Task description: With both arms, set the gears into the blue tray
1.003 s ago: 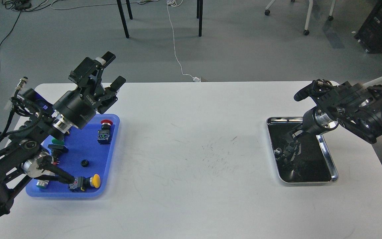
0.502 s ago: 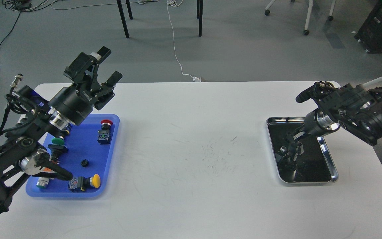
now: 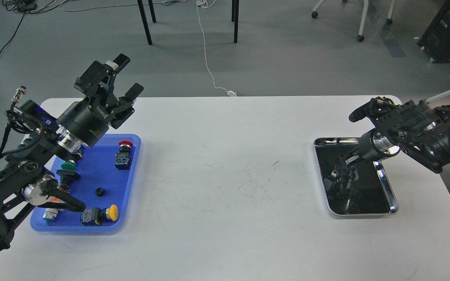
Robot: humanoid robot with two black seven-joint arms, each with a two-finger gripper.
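Note:
One small black gear (image 3: 99, 191) lies on the blue tray (image 3: 92, 168) at the table's left, between the push-button switches. My left gripper (image 3: 128, 76) is raised above the tray's back edge. It points up and away with its fingers spread open and nothing between them. My right gripper (image 3: 359, 111) hovers over the back middle of the silver tray (image 3: 390, 187). It is dark and seen side-on, so its fingers cannot be told apart. Whether any gears lie in the silver tray's dark, reflective inside cannot be told.
On the blue tray stand switches with a red cap (image 3: 125, 145), a green cap (image 3: 67, 166) and a yellow cap (image 3: 112, 212); my left arm hides part of a further one (image 3: 49, 214). The white table's (image 3: 229, 187) middle shows faint scratches. Chair legs and cables lie on the floor beyond.
My left gripper, still open, has drawn back to the left and slightly up. The right arm has shifted a little to the right over the silver tray.

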